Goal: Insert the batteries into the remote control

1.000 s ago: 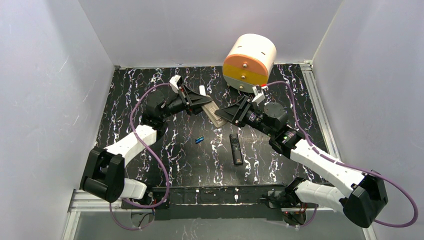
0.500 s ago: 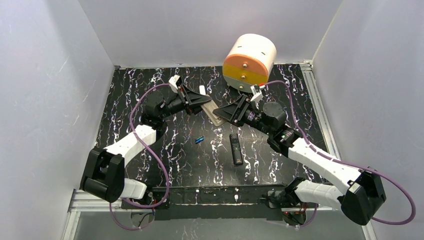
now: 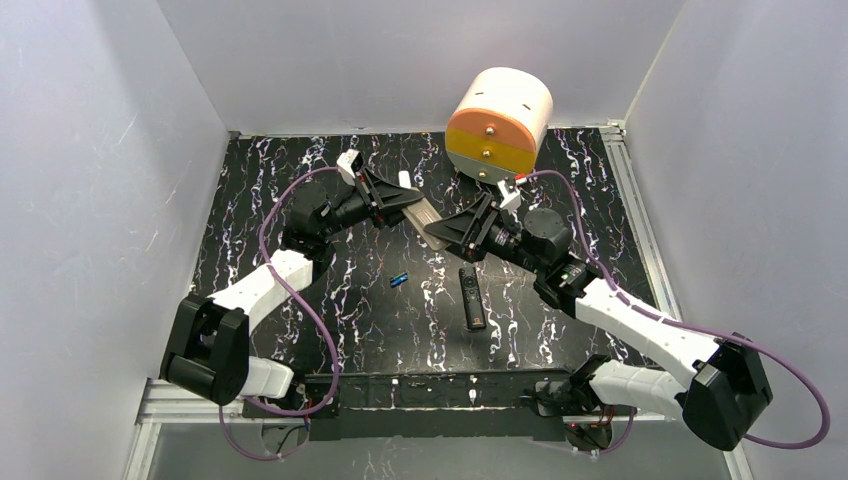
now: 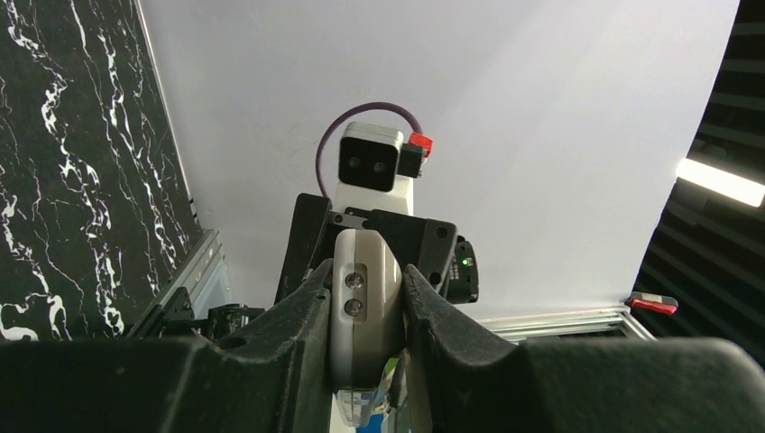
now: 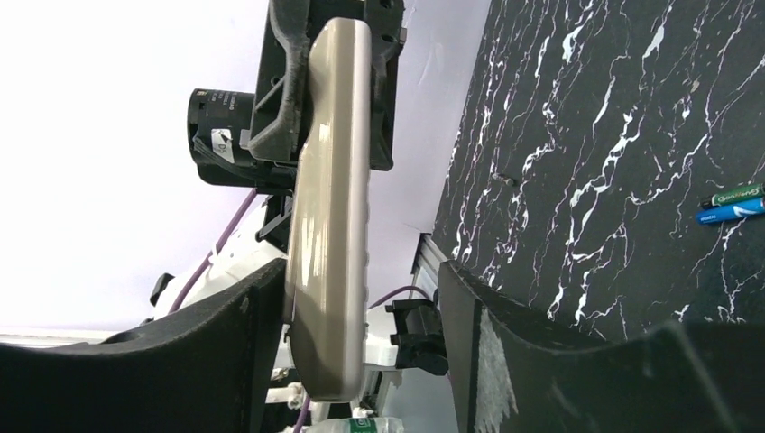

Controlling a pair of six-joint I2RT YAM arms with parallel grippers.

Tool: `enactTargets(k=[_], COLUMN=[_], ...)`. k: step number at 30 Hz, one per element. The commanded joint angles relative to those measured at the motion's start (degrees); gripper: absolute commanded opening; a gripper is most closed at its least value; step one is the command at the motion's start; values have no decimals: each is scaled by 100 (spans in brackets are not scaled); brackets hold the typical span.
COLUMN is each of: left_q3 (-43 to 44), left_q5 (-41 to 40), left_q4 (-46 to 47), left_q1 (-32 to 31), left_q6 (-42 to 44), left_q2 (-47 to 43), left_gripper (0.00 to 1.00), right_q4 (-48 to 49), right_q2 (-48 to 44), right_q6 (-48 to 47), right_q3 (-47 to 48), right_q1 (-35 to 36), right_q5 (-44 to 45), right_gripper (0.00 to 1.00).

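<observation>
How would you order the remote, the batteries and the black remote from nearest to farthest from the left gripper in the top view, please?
1. Remote: clamped in the left gripper.
2. Batteries: on the table, toward the arm bases.
3. Black remote: on the table, right of the batteries.

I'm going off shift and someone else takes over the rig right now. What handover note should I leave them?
Left gripper: shut on the remote control, held above the table.
Right gripper: open, fingers either side of the remote's free end, not clamped.
Batteries: both lying side by side on the table, apart from the black remote.
Done: remote lifted.
Left: pick up and load both batteries.
</observation>
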Motion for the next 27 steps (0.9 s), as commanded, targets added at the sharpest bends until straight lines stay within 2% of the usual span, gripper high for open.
enactTargets(k=[1, 6, 11, 13, 17, 19, 23, 27], left_q3=[41, -8, -77, -68, 34, 94, 149, 195], left_q5=[-1, 38, 124, 204, 420, 585, 947, 1194], left_q4=[247, 247, 255, 255, 234, 153, 79, 45], left_q1=[14, 12, 2, 1, 12, 16, 16, 11], left_q6=[-34, -48, 77, 193, 582, 820, 1135, 1306], left_q2=[-64, -150, -284, -328, -327, -298, -265, -310], left_gripper=[0, 0, 0, 0, 0, 0, 0, 0], right_q4=[701, 1047, 1180, 1244, 1238, 1256, 1330, 900], right_q2=[-100, 43, 249, 263, 132, 55, 107, 426], right_q6=[407, 640, 662, 611, 296, 98, -483, -1253], right_q3=[-271, -413, -346, -323, -240, -198, -70, 294], right_q1=[-1, -2, -5, -10, -110, -236, -504, -513], right_q5=[-93, -93, -143, -205, -367, -608, -1573, -2645], right_gripper=[65, 46, 43, 49, 76, 84, 85, 78])
